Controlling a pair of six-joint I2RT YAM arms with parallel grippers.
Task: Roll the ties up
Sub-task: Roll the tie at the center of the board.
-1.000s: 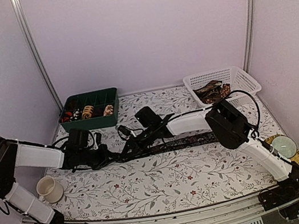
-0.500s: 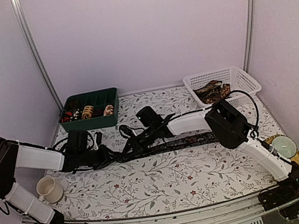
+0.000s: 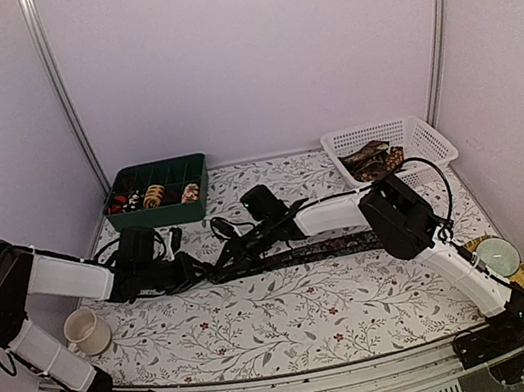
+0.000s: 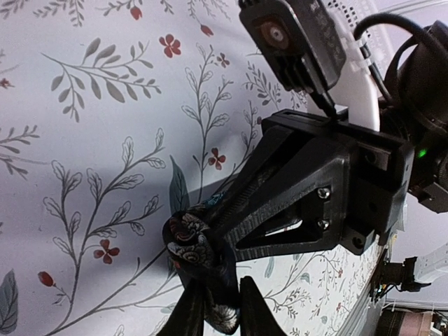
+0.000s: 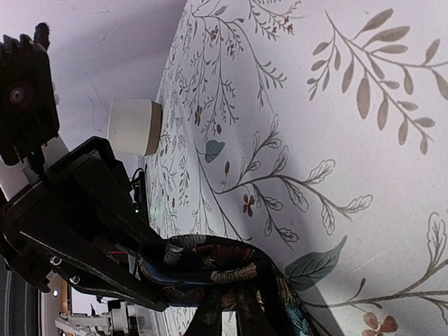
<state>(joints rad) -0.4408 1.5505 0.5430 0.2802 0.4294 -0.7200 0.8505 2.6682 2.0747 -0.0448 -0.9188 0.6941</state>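
A dark patterned tie [image 3: 322, 248] lies stretched left to right across the middle of the table. Its left end is curled into a small coil [image 4: 187, 241], also seen in the right wrist view [image 5: 210, 264]. My left gripper [image 3: 192, 269] and right gripper [image 3: 227, 256] meet nose to nose at that coil. In the left wrist view my left gripper [image 4: 217, 297] is part open at the tie just behind the coil. In the right wrist view my right gripper [image 5: 231, 304] is shut on the coiled end from the other side.
A dark green compartment tray [image 3: 139, 211] with rolled ties stands at the back left. A white mesh basket [image 3: 403, 130] holding more ties stands at the back right. A white cup [image 3: 85, 332] is near the left arm, and a green cup [image 3: 497, 256] is at the right edge.
My left gripper has shifted slightly right toward the right gripper. The right gripper and the coil have barely moved.
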